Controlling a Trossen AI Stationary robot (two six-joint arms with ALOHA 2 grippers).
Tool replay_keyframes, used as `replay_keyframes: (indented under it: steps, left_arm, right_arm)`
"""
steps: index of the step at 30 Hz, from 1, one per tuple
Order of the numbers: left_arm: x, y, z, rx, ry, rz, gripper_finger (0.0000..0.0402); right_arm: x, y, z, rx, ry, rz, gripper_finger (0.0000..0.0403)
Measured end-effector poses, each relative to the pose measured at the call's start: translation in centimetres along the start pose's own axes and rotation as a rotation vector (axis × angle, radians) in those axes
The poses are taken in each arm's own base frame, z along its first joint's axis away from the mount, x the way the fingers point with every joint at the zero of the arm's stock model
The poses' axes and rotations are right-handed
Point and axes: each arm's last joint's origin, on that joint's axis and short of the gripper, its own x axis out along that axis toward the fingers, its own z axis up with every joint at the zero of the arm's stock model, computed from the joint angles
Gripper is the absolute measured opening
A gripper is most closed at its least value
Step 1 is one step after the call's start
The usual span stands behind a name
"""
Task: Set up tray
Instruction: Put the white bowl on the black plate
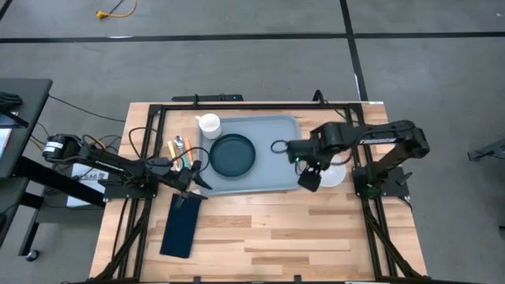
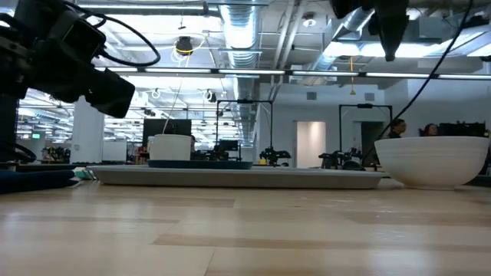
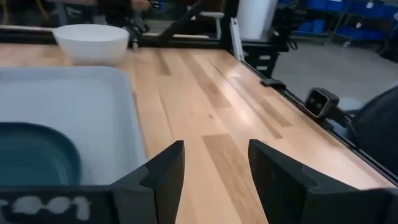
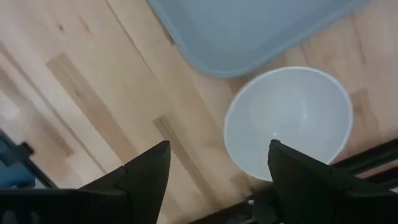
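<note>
while both end effectors gape empty, white bowl [image 1: 334, 175] beside tray [image 1: 272, 162], plate [image 1: 233, 155] on it

overall: bright, even indoor light
source: ceiling strip lights [image 2: 230, 34] in low view, glaring white
shadows: soft, short, under tray [image 1: 272, 154] and arms on table [image 1: 260, 229]
glare: pale sheen on wood planks in left wrist view; white bowl [image 4: 287, 121] nearly washed out
blur: right wrist view soft overall; left wrist fingers [image 3: 165, 177] out of focus
low view: foreground table blurred, arms dark silhouettes against lights
edges: slight bending in high view
</note>
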Motion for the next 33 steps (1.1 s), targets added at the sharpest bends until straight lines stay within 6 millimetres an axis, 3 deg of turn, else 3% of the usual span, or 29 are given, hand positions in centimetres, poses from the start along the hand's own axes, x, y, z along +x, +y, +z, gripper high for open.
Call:
replay_keyframes:
  steps: [6, 13, 18, 21, 24, 29, 33]
  left_arm:
    - [0.1, 0.0, 0.2, 0.050, 0.003, 0.000, 0.0167]
    - [0.1, 0.0, 0.3, 0.069, -0.002, 0.023, 0.0167]
    - [0.2, 0.1, 0.4, 0.066, -0.013, 0.042, 0.0167]
    - [0.1, 0.1, 0.5, 0.068, -0.021, 0.048, 0.0167]
    - [0.2, 0.1, 0.5, 0.069, -0.027, 0.047, 0.0167]
    - [0.2, 0.1, 0.6, 0.065, -0.028, 0.046, 0.0167]
    - [0.2, 0.1, 0.6, 0.064, -0.028, 0.046, 0.0167]
  right_arm:
    - [3.2, 3.3, 1.1, 0.149, 0.110, -0.015, 0.0260]
    - [7.9, 7.0, 1.3, -0.131, 0.305, -0.070, 0.0260]
    - [9.8, 7.5, 1.9, -0.267, 0.333, -0.137, 0.0260]
    - [9.3, 6.8, 2.3, -0.310, 0.260, -0.223, 0.0260]
    - [6.8, 5.2, 1.6, -0.308, 0.143, -0.261, 0.0260]
    - [2.0, 0.7, -2.7, -0.105, -0.202, -0.338, 0.0260]
    - [0.9, -2.5, -7.0, 0.184, -0.505, -0.319, 0.0260]
